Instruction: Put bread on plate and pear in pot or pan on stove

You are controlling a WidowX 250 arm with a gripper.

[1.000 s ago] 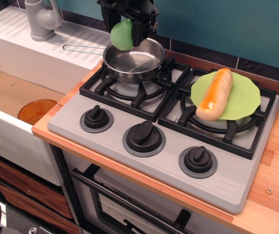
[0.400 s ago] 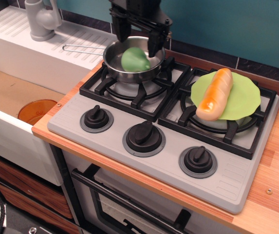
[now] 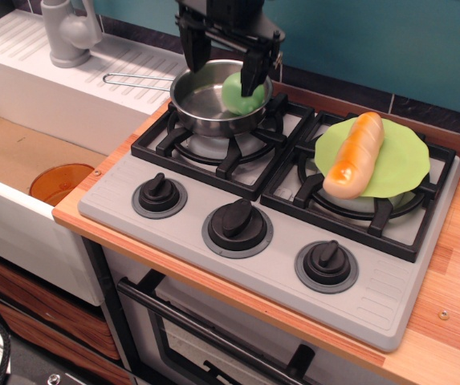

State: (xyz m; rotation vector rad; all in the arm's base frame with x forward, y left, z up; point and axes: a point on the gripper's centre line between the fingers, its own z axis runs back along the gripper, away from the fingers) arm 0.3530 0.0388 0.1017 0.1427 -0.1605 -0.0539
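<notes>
The light-green pear (image 3: 238,94) lies inside the steel pot (image 3: 205,108) on the stove's (image 3: 238,265) left back grate, against the pot's right wall. My gripper (image 3: 223,62) hangs open just above the pot, one finger at the left rim and one over the pear, holding nothing. The golden bread (image 3: 354,154) lies across the lime-green plate (image 3: 398,164) on the right grate.
A white sink unit with a grey tap (image 3: 67,32) stands at the left. The pot's wire handle (image 3: 133,79) reaches over the drainer. An orange disc (image 3: 59,181) lies in the basin. Wooden counter (image 3: 454,305) runs at the right.
The gripper let go of the pear, which dropped into the pot and rolled to its right side. The fingers are now apart above the pot.
</notes>
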